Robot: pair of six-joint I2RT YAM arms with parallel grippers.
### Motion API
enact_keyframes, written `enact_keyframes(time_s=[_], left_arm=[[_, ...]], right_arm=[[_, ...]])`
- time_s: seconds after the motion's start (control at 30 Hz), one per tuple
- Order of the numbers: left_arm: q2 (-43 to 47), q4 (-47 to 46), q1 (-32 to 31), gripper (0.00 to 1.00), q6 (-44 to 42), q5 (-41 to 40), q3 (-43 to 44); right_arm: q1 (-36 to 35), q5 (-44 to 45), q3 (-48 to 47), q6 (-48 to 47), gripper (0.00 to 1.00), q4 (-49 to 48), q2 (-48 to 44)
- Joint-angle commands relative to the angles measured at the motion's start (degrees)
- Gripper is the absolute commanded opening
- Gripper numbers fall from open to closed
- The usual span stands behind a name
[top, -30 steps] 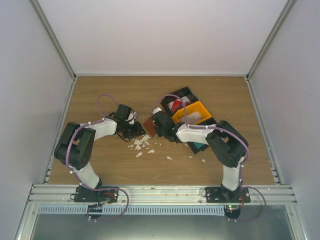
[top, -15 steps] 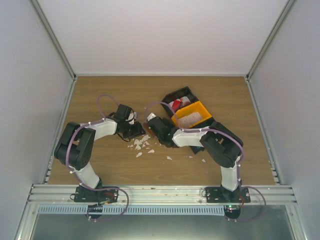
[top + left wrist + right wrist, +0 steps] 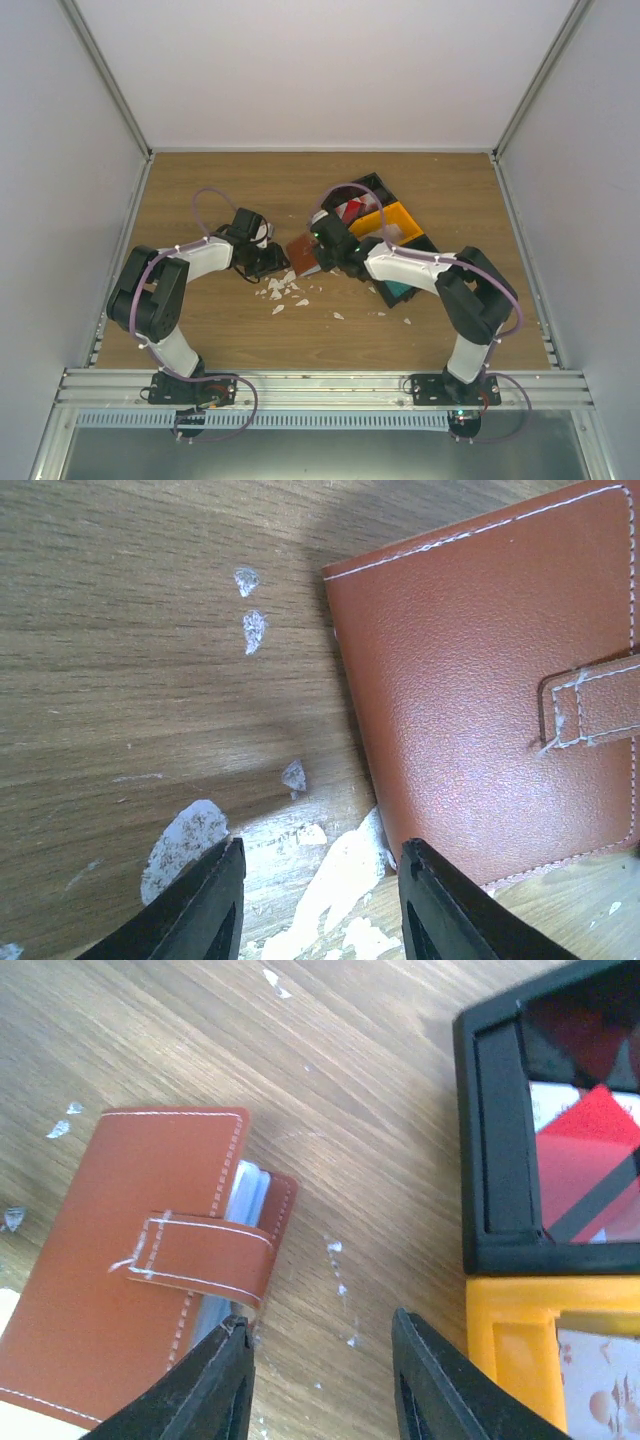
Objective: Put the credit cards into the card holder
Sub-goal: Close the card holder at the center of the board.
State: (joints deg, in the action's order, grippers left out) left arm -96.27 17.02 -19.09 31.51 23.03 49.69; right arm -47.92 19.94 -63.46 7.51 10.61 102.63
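The card holder [image 3: 302,252] [image 3: 470,680] [image 3: 120,1290] lies folded shut on the wood, reddish-brown, its snap tab across the pale blue-grey pockets. My left gripper [image 3: 268,258] [image 3: 320,885] hovers open at its left edge, over white scraps only. My right gripper [image 3: 326,246] [image 3: 320,1365] is open and empty, its left finger [image 3: 205,1385] just beside the holder's tab end. A red-and-white credit card [image 3: 590,1160] [image 3: 351,210] lies in the black bin. A pale pinkish card [image 3: 600,1380] sits in the orange bin. A teal card [image 3: 398,291] shows beneath my right arm.
The black bin [image 3: 362,190] [image 3: 495,1140] and orange bin [image 3: 405,213] [image 3: 510,1330] stand close to the right of my right gripper. Several white scraps [image 3: 282,290] [image 3: 185,835] litter the wood in front of the card holder. Grey walls enclose the table.
My right gripper has opened and swung back to the right, off the card holder, which now shows again on the table. The left arm has hardly moved.
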Motion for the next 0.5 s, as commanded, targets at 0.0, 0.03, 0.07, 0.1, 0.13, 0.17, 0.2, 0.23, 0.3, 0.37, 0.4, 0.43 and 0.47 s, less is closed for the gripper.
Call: enact_keyframes(time_s=[0.0, 0.03, 0.07, 0.1, 0.13, 0.17, 0.2, 0.23, 0.3, 0.37, 0.4, 0.43, 0.47], left_arm=[[1.86, -0.36, 0.37, 0.46, -0.13, -0.73, 0.49], [1.99, -0.34, 0.44, 0.46, -0.06, -0.83, 0.49], [2.13, -0.32, 0.51, 0.46, 0.02, -0.92, 0.42], [2.14, -0.46, 0.53, 0.47, 0.11, -0.94, 0.33], [2.14, -0.5, 0.51, 0.47, 0.21, -0.91, 0.32], [2.14, -0.57, 0.6, 0.47, 0.29, -0.95, 0.32], [2.06, -0.61, 0.61, 0.47, 0.37, -0.9, 0.3], [2.05, -0.65, 0.61, 0.47, 0.44, -0.79, 0.24], [1.96, -0.81, 0.58, 0.47, 0.5, -0.77, 0.14], [1.96, -0.8, 0.58, 0.47, 0.69, -0.71, 0.12], [2.04, -0.96, 0.55, 0.47, 0.67, -0.76, 0.06], [2.14, -1.11, 0.57, 0.47, 0.82, -0.78, -0.01], [2.12, -1.18, 0.59, 0.47, 0.81, -0.68, 0.01]], right_arm=[[2.42, -8.69, -0.13, 9.07, 0.4, 5.84, -1.81], [2.68, -9.71, 0.1, 10.02, 0.4, 5.98, -2.15], [3.07, -10.82, 0.36, 10.8, 0.41, 5.87, -2.43], [3.47, -12.31, 0.63, 11.5, 0.41, 5.53, -2.7], [3.97, -14.9, 0.88, 12.33, 0.41, 5.03, -2.93], [4.43, -17.38, 1.15, 12.96, 0.41, 4.36, -3.08], [4.92, -20.05, 1.39, 13.57, 0.41, 3.56, -3.2], [5.27, -22.94, 1.66, 14.23, 0.41, 2.56, -3.29], [5.77, -27.4, 2.29, 15.47, 0.39, 0.31, -3.29], [6.24, -30.59, 2.46, 16.42, 0.28, -0.65, -2.53], [6.18, -31.16, 2.2, 16.93, 0.23, -0.61, -1.76], [6.23, -31.07, 1.94, 17.24, 0.18, -0.37, -1.02], [6.17, -30.78, 1.66, 17.48, 0.15, -0.02, -0.15]])
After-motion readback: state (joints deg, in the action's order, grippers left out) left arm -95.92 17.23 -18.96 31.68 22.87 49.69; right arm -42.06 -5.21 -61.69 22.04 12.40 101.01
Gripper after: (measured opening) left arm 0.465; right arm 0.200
